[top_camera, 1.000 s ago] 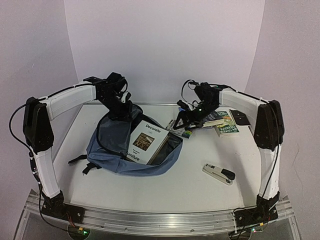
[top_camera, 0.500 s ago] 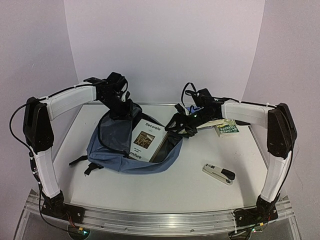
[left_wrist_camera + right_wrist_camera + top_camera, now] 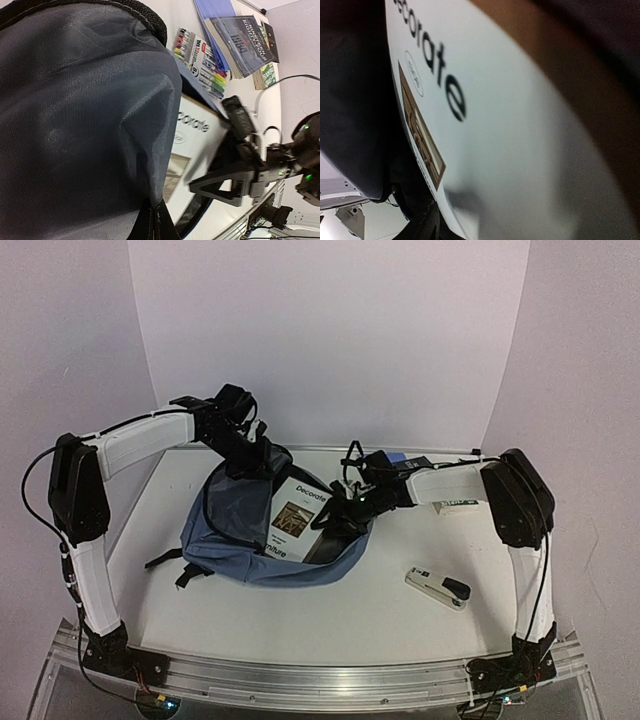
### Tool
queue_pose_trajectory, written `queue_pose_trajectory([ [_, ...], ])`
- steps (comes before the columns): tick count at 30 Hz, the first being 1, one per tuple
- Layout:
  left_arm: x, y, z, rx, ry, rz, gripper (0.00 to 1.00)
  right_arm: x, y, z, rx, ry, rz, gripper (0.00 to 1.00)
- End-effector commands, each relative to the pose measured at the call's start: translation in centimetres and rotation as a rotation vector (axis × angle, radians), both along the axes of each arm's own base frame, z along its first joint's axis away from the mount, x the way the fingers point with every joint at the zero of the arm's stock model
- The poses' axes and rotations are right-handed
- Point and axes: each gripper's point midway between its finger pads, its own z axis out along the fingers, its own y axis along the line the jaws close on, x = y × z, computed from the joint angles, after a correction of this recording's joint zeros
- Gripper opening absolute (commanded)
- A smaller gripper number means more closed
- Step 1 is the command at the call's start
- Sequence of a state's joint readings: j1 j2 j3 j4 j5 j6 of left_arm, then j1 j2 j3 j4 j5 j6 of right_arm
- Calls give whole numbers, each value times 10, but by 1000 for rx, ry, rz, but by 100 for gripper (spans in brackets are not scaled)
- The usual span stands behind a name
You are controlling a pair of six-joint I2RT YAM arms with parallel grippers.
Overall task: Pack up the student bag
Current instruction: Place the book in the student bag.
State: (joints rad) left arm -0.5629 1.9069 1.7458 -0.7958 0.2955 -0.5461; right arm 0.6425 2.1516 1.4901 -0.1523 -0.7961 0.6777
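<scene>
Obs., packing run. The student bag [image 3: 225,530] is lying on the table [image 3: 350,625], left of centre, with its mouth gaping toward the right and its dark grey lining showing.

Left gripper [image 3: 250,458]: sitting at the bag's far rim, clenched on the fabric and holding the opening up. In the left wrist view the lining is filling most of the frame and is gathering into the pinched fingertips at the bottom edge.

A white book [image 3: 292,523] (cover word "Decorate", small brown picture beneath it) is resting partly inside the mouth, tilted, with its upper right corner sticking out.

Right gripper [image 3: 338,517]: reaching across from the right, with its fingers straddling the book's right edge. The jaws are standing partway apart. Cannot tell whether they are actually biting on the cover, as the right wrist view is a blurred close-up of it.

Beyond the bag, on the far right of the table: a marker pack [image 3: 202,59], a blue folder [image 3: 216,17], a dark book [image 3: 241,37] lying on the folder, and a green book [image 3: 268,75]. A stapler [image 3: 438,587] is lying alone, near right, well apart from the bag.
</scene>
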Motion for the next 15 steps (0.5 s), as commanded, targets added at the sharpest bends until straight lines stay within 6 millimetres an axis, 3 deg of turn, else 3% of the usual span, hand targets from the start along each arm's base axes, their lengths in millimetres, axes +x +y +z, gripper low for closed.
queue_pose_trajectory([
  [1,10,-27,44,-135,-111,-83,0,16,32,28,112,-32,-19,41],
  [5,7,-34,48,-165,-116,-105,0,26,42,29,146,-23,-37,34],
  [15,0,-48,48,-211,-98,-135,0,38,69,30,206,-19,-45,32],
])
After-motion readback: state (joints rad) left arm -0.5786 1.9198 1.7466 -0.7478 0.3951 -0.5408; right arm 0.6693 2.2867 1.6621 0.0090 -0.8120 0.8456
